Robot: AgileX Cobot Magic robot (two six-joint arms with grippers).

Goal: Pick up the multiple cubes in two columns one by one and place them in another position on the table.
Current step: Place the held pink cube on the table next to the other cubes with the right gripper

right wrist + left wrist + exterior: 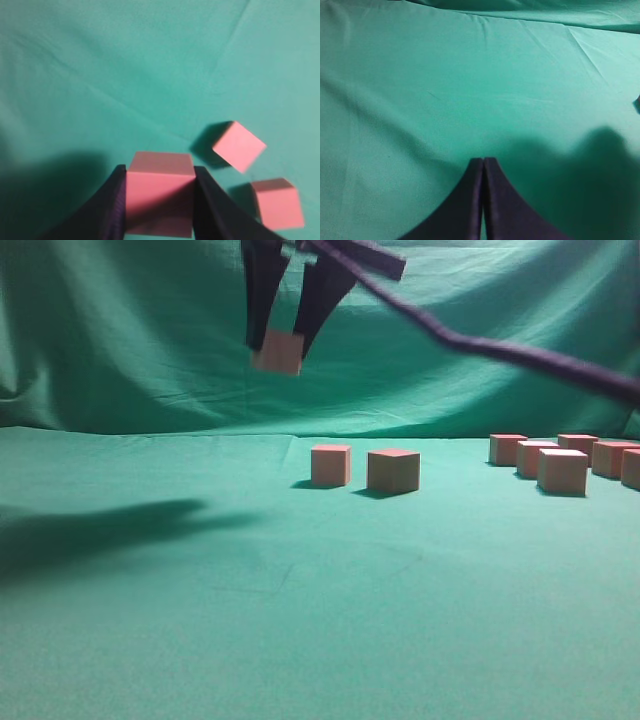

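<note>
My right gripper hangs high over the green table, left of centre, shut on a pinkish cube; the wrist view shows that cube clamped between the black fingers. Two cubes stand side by side on the table below, one left of the other; they also show in the right wrist view. Several more cubes are grouped at the far right. My left gripper is shut and empty over bare cloth.
A draped green backdrop rises behind the table. The right arm's dark cable crosses the upper right. A wide shadow lies on the cloth at the left.
</note>
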